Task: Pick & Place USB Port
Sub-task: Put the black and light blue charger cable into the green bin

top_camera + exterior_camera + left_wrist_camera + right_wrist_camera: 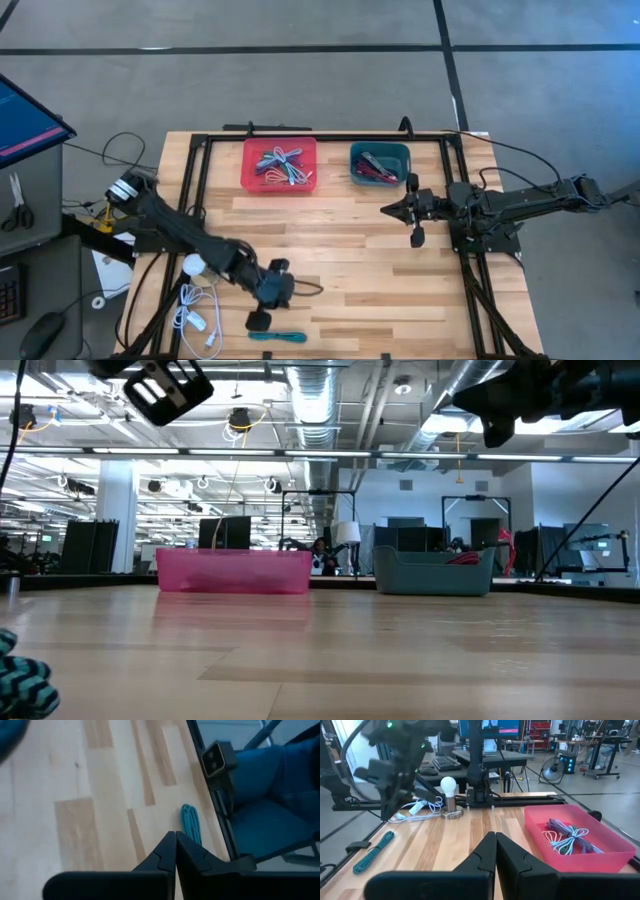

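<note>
Two bins, one teal cable, two clenched tools.
Your left tool (272, 300) hangs empty above the coiled teal cable (277, 337) at the wooden desk's (340, 260) near edge; your right tool (413, 215) waits empty before the red plastic bin (280, 165) and teal plastic bin (380, 163).

No text, label, brand, number or sign can be read in any of the views. Screens are lit on a monitor (489, 728) seen in the right wrist view and on a blue screen (22, 117) at the edge of the high view, but whatever is displayed on them cannot be made out.
</note>
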You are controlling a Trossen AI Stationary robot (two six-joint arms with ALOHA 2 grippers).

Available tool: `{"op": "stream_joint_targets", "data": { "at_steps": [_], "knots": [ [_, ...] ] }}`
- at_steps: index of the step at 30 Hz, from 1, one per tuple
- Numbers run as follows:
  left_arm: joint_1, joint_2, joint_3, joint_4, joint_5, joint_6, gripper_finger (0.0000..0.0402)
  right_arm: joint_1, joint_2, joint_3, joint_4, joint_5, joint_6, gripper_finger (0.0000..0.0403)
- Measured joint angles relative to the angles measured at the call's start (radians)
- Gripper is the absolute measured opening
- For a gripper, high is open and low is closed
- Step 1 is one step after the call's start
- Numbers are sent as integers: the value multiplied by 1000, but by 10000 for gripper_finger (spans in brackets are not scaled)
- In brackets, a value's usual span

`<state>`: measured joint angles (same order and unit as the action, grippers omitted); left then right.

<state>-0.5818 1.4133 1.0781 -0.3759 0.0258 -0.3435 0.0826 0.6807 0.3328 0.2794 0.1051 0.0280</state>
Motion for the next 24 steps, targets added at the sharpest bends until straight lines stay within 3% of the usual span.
{"op": "stream_joint_targets", "data": {
  "at_steps": [10, 24],
  "knots": [
    [-85, 81, 45, -8, -27, -100, 4, 0, 0, 0, -2, 0, 104, 0],
    [-78, 75, 51, 16, -41, -129, 7, 1, 52, 0, -10, 0, 105, 0]
  ]
}}
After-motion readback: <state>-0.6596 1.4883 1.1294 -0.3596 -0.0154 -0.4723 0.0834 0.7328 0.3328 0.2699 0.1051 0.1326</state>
